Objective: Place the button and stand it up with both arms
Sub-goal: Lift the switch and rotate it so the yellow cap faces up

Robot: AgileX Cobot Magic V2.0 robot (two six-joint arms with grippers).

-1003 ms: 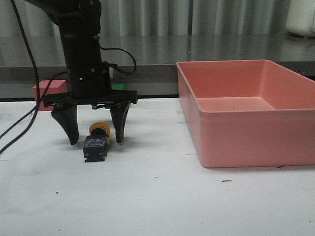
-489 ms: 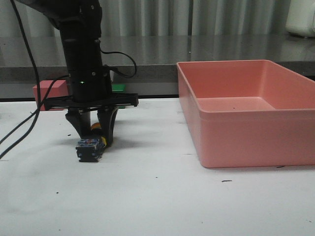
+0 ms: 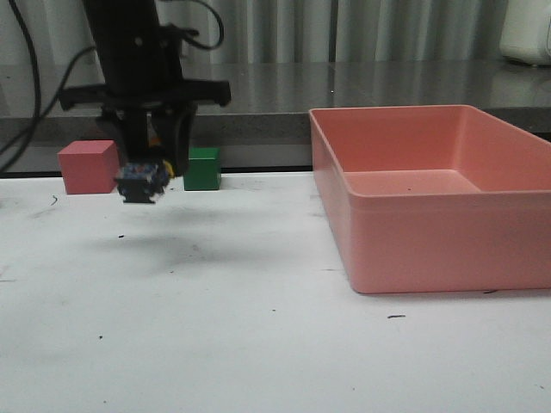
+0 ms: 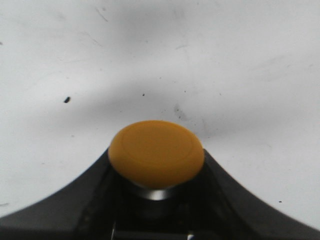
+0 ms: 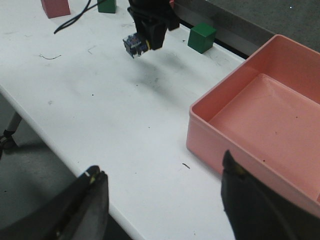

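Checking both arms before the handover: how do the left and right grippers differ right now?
The left gripper is shut on the button, held clear above the table; the right gripper is open and holds nothing. The left hangs near the pink cube and green cube; the right sits back by the table's near edge. Both have black fingers.

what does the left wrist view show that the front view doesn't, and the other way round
Only the left wrist view shows the button's yellow cap face-on, with its silver collar below, seated between the dark fingers.

Of the two, only the front view shows the surroundings: the pink cube, the green cube and the pink bin. It also shows the button's blue base hanging clear of the table, under the left gripper.

Both show the same button clamped in that gripper above the white table.
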